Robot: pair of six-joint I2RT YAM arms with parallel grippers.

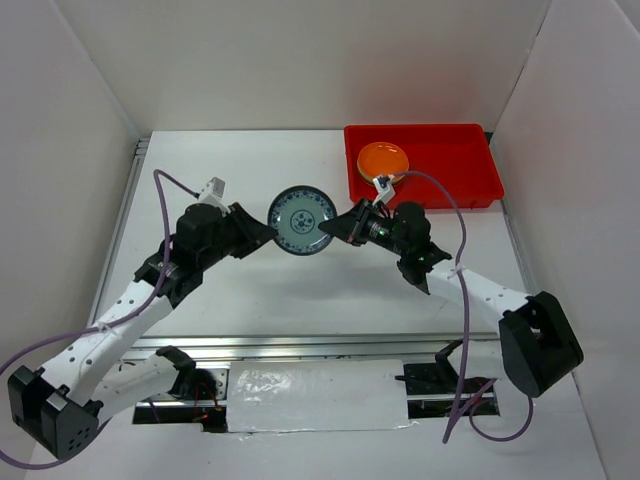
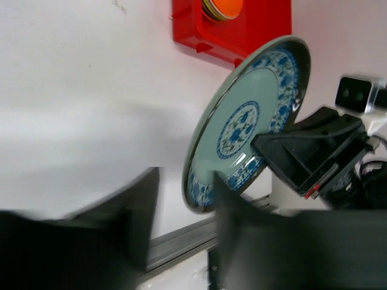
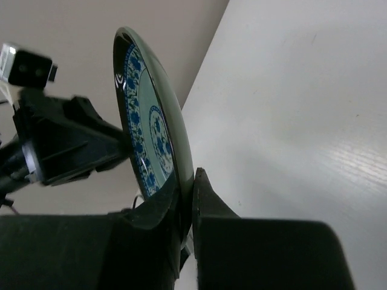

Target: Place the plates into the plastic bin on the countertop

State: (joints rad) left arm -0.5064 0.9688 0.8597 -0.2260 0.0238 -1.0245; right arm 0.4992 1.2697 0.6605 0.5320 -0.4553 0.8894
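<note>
A grey-blue patterned plate (image 1: 301, 221) is held face up above the countertop (image 1: 250, 290), between my two grippers. My right gripper (image 1: 335, 228) is shut on its right rim; the right wrist view shows the plate (image 3: 148, 121) pinched between the fingers (image 3: 208, 202). My left gripper (image 1: 262, 232) is at the plate's left rim with its jaws wide apart; in the left wrist view the plate (image 2: 242, 121) has its lower rim between the open fingers (image 2: 142, 211). The red plastic bin (image 1: 470, 185) stands at the back right, with an orange plate (image 1: 383, 160) on top of a stack in its left end.
White walls enclose the countertop on three sides. A metal rail (image 1: 300, 345) runs along the near edge. The bin's near left corner (image 2: 199, 42) lies just beyond the held plate. Purple cables trail from both arms.
</note>
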